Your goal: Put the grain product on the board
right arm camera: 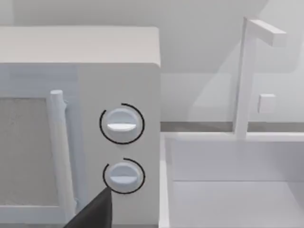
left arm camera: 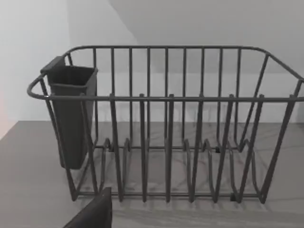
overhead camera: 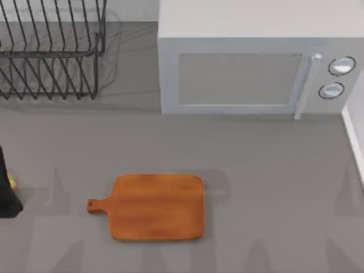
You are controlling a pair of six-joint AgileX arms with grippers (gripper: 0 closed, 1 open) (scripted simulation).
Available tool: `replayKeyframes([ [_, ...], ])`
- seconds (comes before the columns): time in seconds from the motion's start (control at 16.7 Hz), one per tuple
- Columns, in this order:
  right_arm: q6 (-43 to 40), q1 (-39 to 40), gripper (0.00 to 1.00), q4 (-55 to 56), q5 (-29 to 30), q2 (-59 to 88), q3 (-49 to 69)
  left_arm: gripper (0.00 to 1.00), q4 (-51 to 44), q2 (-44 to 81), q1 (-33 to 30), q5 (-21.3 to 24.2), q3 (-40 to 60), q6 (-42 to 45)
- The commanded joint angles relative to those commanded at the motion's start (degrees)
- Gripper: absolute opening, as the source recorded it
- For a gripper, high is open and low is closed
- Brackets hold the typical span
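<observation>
The grey table spans the top view. A white microwave stands at its far side, right of centre, with the door shut. A vertical bar handle and two round knobs sit on its right, one knob above the other. A dark wire dish rack stands at the far left corner, well apart from the microwave. In the left wrist view a dark cutlery cup hangs on one end wall of the rack. A white sink with a tall white faucet sits just beside the microwave's knob side. The board lies flat on the near half of the table, a little left of centre. Its stubby handle points toward the table's left side and its top is bare. The left end effector appears as a dark shape at the table's left edge, well apart from the board. How far open it is cannot be told. A small yellow-tan patch, likely the grain product, touches that dark shape, but a grip on it cannot be confirmed. The right end effector shows as a dark wedge facing the microwave's knobs, and its opening cannot be told either.
</observation>
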Motion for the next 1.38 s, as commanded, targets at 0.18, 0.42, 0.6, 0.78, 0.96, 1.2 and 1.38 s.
replayKeyframes([
  [0.18,0.0,0.0,1.0,0.0,0.0,0.0,0.0,1.0,-0.43,0.64,0.05,0.03,0.54,0.3],
  [0.42,0.0,0.0,1.0,0.0,0.0,0.0,0.0,1.0,-5.97,9.1,0.74,0.11,7.96,4.21],
  [0.6,0.0,0.0,1.0,0.0,0.0,0.0,0.0,1.0,-13.28,21.77,1.79,-0.17,18.14,9.02],
  [0.78,0.0,0.0,1.0,0.0,0.0,0.0,0.0,1.0,-22.26,38.82,3.15,-0.56,30.52,14.7],
  [0.96,0.0,0.0,1.0,0.0,0.0,0.0,0.0,1.0,-31.42,57.18,4.44,-0.68,42.97,20.41],
  [1.2,0.0,0.0,1.0,0.0,0.0,0.0,0.0,1.0,-42.79,79.31,5.93,-0.41,56.49,26.96],
  [1.38,0.0,0.0,1.0,0.0,0.0,0.0,0.0,1.0,-50.21,91.4,7.01,-0.17,63.14,30.22],
])
